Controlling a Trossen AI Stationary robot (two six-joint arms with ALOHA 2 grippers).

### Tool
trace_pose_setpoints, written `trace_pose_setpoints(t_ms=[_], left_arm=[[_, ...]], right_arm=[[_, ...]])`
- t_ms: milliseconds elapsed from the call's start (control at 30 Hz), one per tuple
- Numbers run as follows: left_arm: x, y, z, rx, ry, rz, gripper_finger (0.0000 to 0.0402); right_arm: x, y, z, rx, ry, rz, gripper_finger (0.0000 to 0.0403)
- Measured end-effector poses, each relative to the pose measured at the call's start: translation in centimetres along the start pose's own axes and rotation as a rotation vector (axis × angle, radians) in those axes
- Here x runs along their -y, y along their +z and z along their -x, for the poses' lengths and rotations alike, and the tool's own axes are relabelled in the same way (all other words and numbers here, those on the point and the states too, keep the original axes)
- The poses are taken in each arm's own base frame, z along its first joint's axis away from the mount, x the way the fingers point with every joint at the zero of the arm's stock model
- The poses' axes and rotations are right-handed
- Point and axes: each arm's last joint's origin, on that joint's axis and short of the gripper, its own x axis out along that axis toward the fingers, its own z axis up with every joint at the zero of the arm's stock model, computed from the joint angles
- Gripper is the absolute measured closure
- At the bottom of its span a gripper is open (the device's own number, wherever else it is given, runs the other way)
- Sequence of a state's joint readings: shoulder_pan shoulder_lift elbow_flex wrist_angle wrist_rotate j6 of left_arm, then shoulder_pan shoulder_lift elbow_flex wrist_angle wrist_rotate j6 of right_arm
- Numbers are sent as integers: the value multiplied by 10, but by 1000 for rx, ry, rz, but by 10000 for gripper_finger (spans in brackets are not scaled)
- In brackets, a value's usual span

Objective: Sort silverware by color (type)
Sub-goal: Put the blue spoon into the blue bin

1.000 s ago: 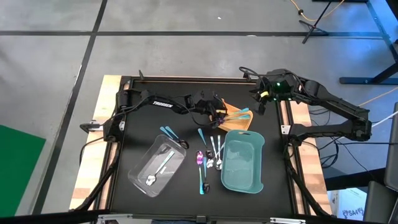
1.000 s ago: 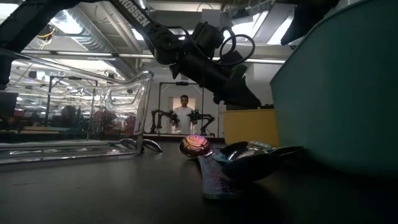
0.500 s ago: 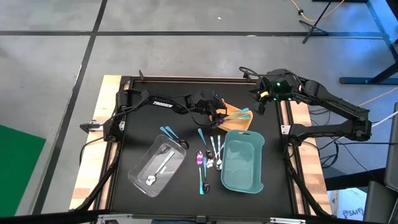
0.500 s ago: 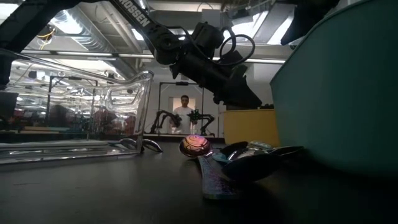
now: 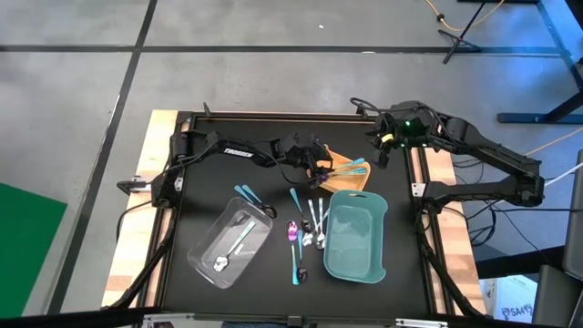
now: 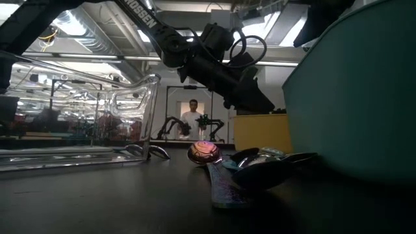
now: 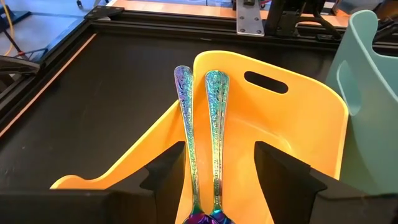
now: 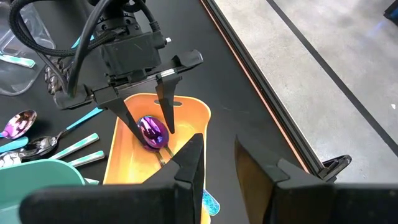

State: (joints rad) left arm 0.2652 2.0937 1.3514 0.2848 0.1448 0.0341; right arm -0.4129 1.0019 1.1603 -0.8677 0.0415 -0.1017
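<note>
Black table, person in room behind

Two iridescent spoons are laid side by side inside the yellow tray; a cluster of silverware — silver, purple, teal-handled — is scattered just beside it.

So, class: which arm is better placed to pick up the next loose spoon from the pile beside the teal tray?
Left: its end effector, open over the yellow plastic tray, sits beside the loose metal spoons; the right end effector waits at the table's far edge.
</note>
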Motion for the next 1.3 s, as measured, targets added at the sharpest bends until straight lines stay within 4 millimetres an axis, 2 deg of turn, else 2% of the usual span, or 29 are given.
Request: trace_pose_setpoints(t_ms=[467, 967, 1167, 1300], left_arm=[[2, 8, 0, 36, -59, 16, 243], [4, 62, 6, 1, -190, 24, 250], [8, 88, 18, -139, -200, -16, 250], [18, 104, 33, -265, -212, -79, 250]], right_arm=[[0, -1, 0, -6, 1, 0, 324], [-1, -5, 0, -54, 6, 3, 324], [-1, -5, 0, -54, 6, 3, 324], [-1, -5, 0, -56, 6, 3, 324]])
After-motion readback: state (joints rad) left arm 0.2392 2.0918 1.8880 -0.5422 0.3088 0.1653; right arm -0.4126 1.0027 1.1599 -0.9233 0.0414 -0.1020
